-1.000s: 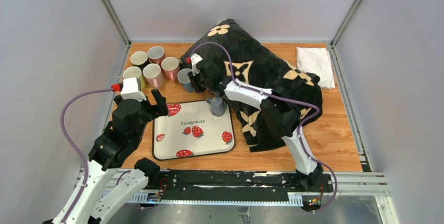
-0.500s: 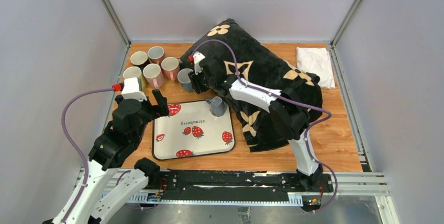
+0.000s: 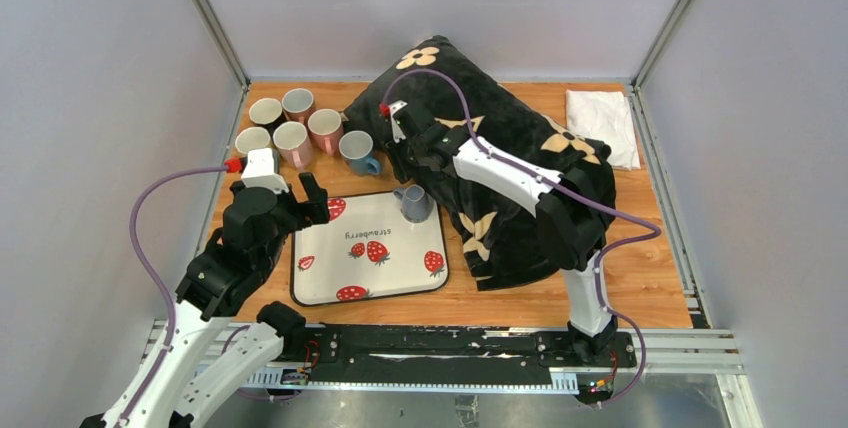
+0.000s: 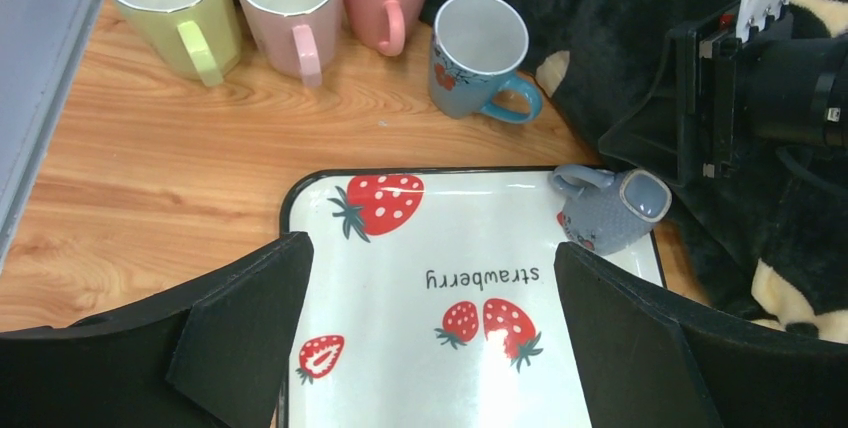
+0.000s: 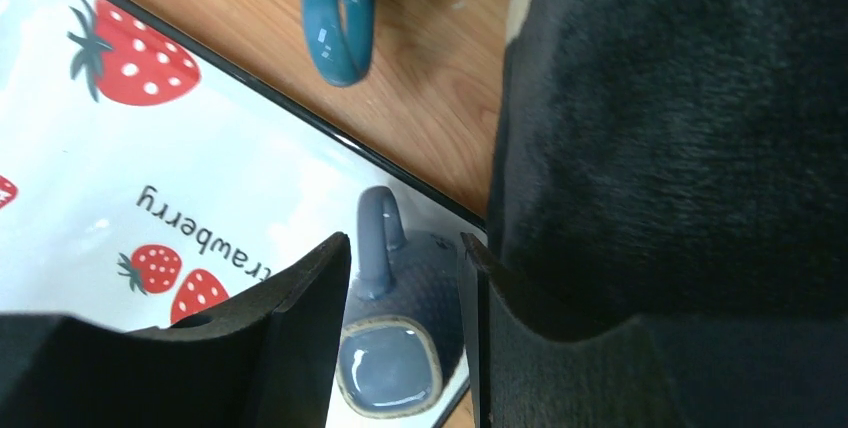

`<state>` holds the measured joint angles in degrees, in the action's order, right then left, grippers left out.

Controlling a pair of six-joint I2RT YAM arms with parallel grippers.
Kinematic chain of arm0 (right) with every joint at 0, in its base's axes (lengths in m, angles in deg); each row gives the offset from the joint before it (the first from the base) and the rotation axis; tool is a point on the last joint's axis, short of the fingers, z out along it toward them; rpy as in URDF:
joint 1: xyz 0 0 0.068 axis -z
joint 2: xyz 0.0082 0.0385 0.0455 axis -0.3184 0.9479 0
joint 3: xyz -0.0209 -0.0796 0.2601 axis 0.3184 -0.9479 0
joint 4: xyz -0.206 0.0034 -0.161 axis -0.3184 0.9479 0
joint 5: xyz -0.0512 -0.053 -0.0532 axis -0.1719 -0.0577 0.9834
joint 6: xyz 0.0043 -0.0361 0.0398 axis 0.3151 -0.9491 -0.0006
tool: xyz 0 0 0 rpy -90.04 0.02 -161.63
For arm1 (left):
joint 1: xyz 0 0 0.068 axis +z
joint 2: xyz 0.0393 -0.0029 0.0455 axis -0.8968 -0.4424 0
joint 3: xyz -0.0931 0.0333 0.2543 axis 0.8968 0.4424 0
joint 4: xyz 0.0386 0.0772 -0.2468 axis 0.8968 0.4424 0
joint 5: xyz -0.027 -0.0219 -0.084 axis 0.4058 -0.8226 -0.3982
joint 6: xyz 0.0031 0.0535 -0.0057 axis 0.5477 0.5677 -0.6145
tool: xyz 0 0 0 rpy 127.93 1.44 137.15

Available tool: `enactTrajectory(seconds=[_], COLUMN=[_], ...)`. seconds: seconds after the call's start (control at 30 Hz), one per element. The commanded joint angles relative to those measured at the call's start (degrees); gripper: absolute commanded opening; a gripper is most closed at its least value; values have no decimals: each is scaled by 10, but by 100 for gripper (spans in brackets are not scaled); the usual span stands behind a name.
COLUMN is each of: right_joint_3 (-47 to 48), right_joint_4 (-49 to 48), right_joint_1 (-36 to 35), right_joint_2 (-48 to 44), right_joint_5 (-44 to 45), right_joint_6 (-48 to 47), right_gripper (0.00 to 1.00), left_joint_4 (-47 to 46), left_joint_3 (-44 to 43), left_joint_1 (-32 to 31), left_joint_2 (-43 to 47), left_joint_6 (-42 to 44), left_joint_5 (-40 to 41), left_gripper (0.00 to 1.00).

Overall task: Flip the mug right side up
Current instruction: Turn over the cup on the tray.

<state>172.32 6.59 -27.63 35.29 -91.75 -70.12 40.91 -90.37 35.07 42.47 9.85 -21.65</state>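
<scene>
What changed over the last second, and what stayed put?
The right gripper drew back to the right, away from the blue mug, which now shows fully, upright. The left gripper edged slightly toward the tray. The gray mug stayed upside down on the tray. Nothing was gripped.

Grey-blue textured mug [image 3: 415, 204], upside down, squarish glazed base facing up, handle pointing left, standing at far right corner of strawberry-print tray [image 3: 400, 266].
</scene>
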Motion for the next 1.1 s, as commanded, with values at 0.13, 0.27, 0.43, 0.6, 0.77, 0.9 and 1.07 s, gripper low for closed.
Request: enactTrajectory(seconds=[0.13,0.27,0.43,0.6,0.77,0.9,1.07], right_joint_3=[62,67,66,62,54,42,28], right_joint_4=[99,106,116,117,117,117,116], right_joint_1=[8,8,8,4,-9,-17,-32], right_joint_2=[35,44,48,50,46,40,29], right_joint_5=[-23,-47,-65,-89,-100,-112,-142], right_joint_6=[6,6,-1,-13,-24,-26,-27], right_gripper=[48,48,48,46,43,43,43], left_joint_4=[-16,-16,-26,-38,-40,-42,-45], left_joint_3=[6,2,4,7,0,-5,-4], left_joint_1=[-3,-3,-3,-3,-3,-3,-3], left_joint_2=[-5,-12,-18,-28,-43,-45,-48], left_joint_6=[3,3,-7,-12,-6,-4,-5], left_joint_5=[-15,-20,-30,-45,-49,-43,-40], left_gripper=[100,100,100,100,99,99,99])
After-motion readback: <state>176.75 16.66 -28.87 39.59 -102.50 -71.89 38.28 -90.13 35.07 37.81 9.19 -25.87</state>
